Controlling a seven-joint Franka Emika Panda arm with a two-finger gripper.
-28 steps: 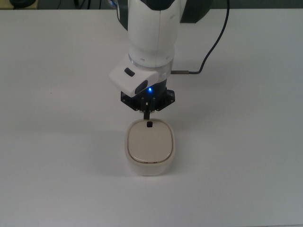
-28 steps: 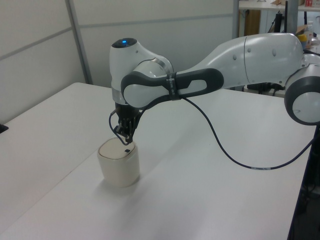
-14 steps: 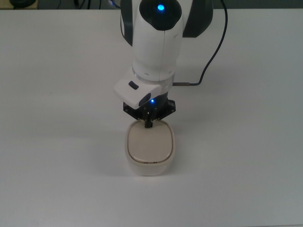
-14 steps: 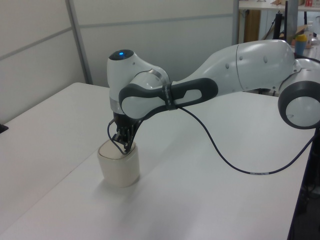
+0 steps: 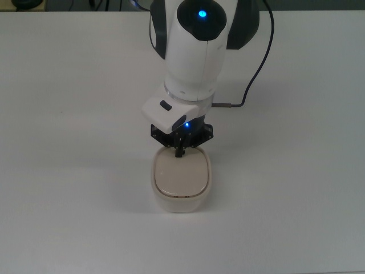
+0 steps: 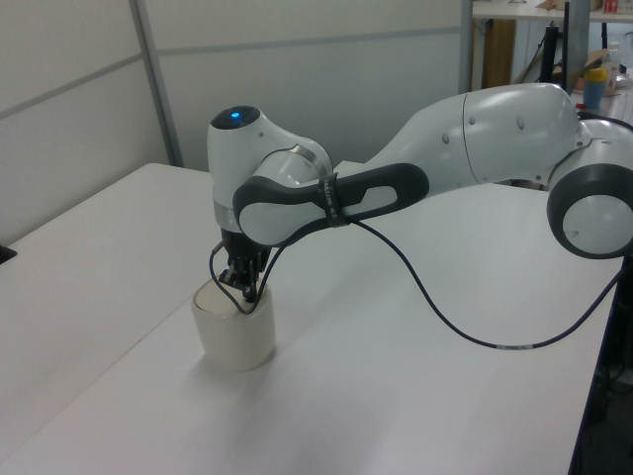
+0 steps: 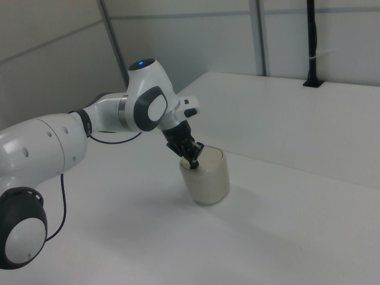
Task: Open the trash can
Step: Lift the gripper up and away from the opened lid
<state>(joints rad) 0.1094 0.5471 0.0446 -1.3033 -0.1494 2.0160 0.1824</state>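
Well, the trash can [image 5: 181, 181] is a small cream-white rounded bin with a flat beige lid, standing upright mid-tabletop [image 5: 68, 171], away from every edge. At the lid's rim, the hand [image 5: 179, 152] has its fingers pinched together.

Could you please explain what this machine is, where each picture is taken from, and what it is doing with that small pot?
It is a single robot arm ending in a two-finger gripper. Three fixed cameras watch it: one from above, two from opposite sides of the white table. The small pot is a cream trash can with a flat beige lid, the only loose thing on the table. The gripper's tip is down at the lid's edge nearest the arm, where a knob would sit; the tip hides it. The lid still lies flat and shut.
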